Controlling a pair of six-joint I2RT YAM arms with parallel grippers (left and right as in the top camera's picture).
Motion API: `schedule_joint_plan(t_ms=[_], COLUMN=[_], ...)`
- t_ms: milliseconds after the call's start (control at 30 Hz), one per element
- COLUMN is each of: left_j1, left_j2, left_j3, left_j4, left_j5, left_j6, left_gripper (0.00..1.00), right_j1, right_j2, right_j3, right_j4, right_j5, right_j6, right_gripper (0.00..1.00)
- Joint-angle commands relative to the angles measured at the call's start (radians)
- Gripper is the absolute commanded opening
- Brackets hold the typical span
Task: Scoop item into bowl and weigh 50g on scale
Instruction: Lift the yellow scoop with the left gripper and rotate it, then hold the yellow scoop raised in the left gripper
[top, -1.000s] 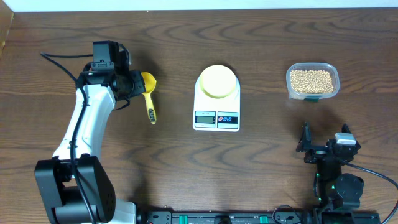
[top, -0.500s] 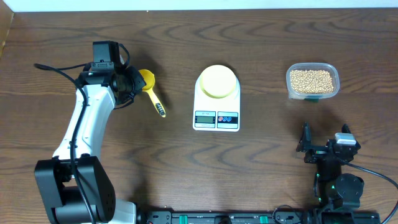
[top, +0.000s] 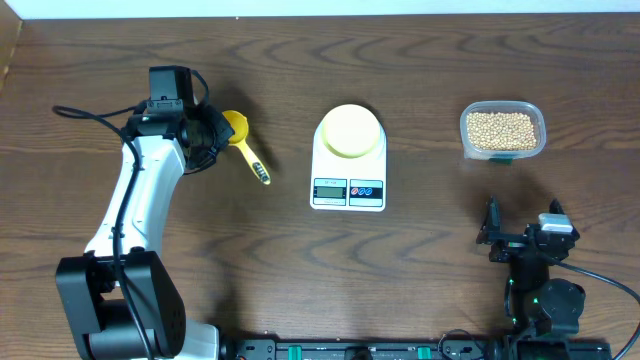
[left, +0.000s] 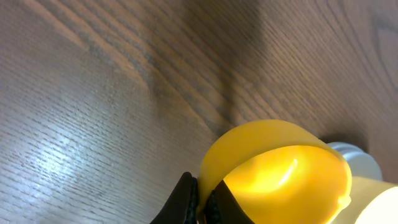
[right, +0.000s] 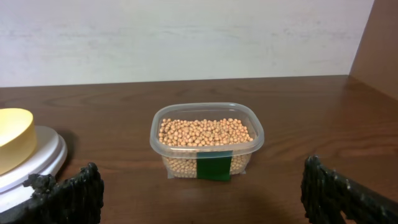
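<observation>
My left gripper is shut on the rim of the yellow scoop. The scoop is left of the scale, and its handle points toward the front right. The pale yellow-green bowl stands on the white scale at the table's middle; I see nothing in it. The tan beans fill a clear tub at the far right. My right gripper is open and holds nothing, in front of the tub.
The wooden table's back edge meets a white wall. A green label marks the front of the tub. Black cables trail from the left arm.
The scoop's handle has swung from pointing straight at the front to pointing front right, with the left gripper still on the rim. The right arm has not moved.
</observation>
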Motion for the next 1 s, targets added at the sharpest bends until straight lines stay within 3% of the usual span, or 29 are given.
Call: schedule_joint_plan(t_ms=[0, 367, 967], left_j1=[0.003, 0.003, 0.002], left_j2=[-0.036, -0.202, -0.269], left_j3=[-0.005, -0.005, -0.005], left_j4=[0.003, 0.013, 0.035], left_j5=[0.004, 0.005, 0.005], left_j6=[-0.131, -0.311, -0.411], left_gripper=[0.08, 0.08, 0.08], right_j1=[-0.003, -0.003, -0.003], right_j2=[-0.005, -0.005, -0.005], right_j3=[-0.002, -0.002, -0.002], right_j4=[-0.004, -0.004, -0.004], right_j5=[-0.002, -0.002, -0.002], right_j6=[-0.011, -0.011, -0.011], right_gripper=[0.99, 0.99, 0.99])
